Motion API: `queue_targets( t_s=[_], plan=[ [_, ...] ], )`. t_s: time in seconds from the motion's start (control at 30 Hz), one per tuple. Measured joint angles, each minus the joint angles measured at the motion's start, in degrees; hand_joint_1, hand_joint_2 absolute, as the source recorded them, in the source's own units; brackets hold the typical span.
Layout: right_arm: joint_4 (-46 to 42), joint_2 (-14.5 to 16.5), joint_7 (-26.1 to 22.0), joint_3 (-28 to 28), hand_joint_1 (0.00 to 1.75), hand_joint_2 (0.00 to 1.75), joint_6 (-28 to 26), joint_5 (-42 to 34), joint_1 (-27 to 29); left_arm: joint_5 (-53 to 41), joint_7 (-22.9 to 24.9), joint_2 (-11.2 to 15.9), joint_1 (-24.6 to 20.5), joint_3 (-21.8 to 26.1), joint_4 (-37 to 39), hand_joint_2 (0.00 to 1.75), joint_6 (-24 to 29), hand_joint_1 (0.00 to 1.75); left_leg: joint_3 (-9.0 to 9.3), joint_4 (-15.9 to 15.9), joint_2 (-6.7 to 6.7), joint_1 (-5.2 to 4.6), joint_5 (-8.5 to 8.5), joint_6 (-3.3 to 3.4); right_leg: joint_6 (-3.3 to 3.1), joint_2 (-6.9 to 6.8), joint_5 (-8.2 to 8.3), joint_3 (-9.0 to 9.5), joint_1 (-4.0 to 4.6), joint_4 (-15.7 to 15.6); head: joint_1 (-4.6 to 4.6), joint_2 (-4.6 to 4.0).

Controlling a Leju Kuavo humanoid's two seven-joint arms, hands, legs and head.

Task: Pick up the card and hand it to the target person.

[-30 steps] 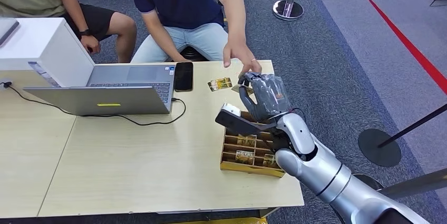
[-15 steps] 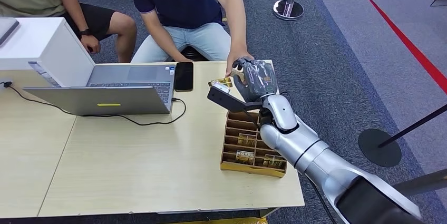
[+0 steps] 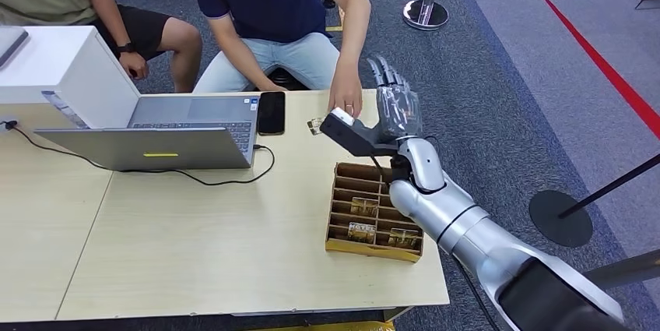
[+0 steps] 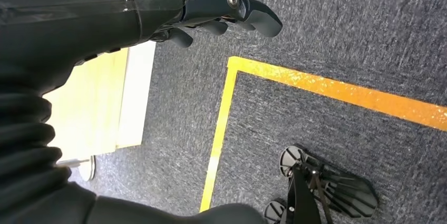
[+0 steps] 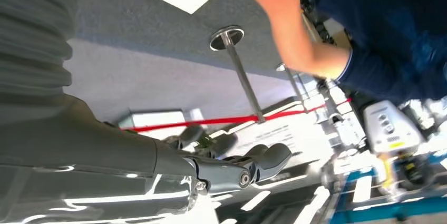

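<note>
Seen from the head camera, the robot's right hand (image 3: 391, 101) is raised above the far edge of the table (image 3: 194, 237), fingers spread and straight, holding nothing; the card (image 3: 315, 124) lies flat on the tabletop just beside the hand's wrist block, left of the person's hand (image 3: 345, 100), which rests on the table. A wooden divided box (image 3: 373, 211) holding more cards sits near the arm, and an open laptop (image 3: 167, 135) and a dark phone (image 3: 271, 112) lie to the left. Grey carpet, a red barrier belt and barrier posts surround the table. No writing on the card can be read. At the left wrist, the left hand (image 4: 221, 10) hangs beside the table edge with fingers loosely curled on nothing, over carpet marked with yellow tape. At the right wrist, fingers (image 5: 248, 163) extend free toward a barrier post and a person's forearm (image 5: 287, 29).
</note>
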Motion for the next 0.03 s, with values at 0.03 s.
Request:
queue_targets(
  t_s=[0.03],
  plan=[
    [-0.1,-0.2,-0.2,-0.3,0.00,1.75,-0.9,-1.1,0.1,0.1,0.0,0.0,0.0,0.0,0.0,0.00,0.1,0.00,0.00,0.0,0.00,0.00,0.00,0.00,0.00,0.00,0.00,0.00,0.00,0.0,0.00,0.00]
  ],
)
